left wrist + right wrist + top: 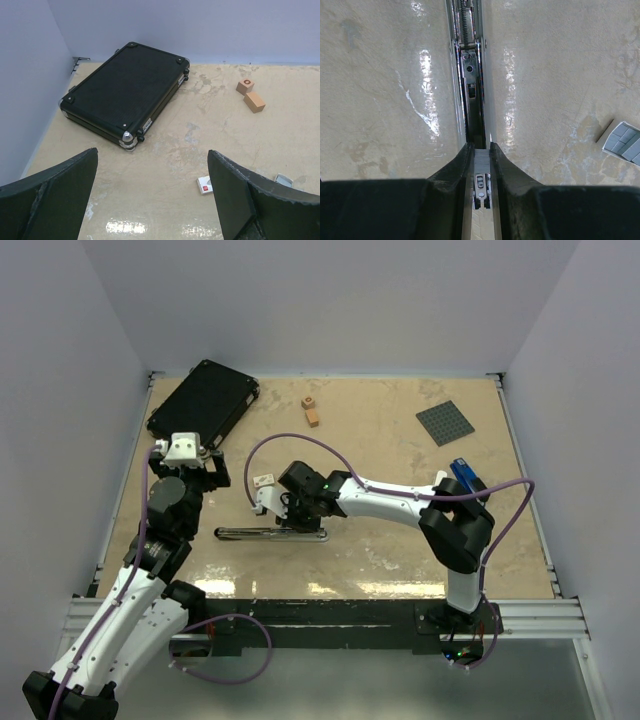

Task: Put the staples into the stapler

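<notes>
One stapler (272, 533) lies open, right jaws pinching one staples block (481, 160), left jaws spread.

Silver stapler (262, 533) flat, open — grey staples (481, 161) over it

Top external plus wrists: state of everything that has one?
stapler: swung open, flat on the table, channel exposed
staples: gripped, lined up over the stapler's channel
right gripper: shut on the staples
left gripper: open, empty
black case: closed, lying flat
</notes>
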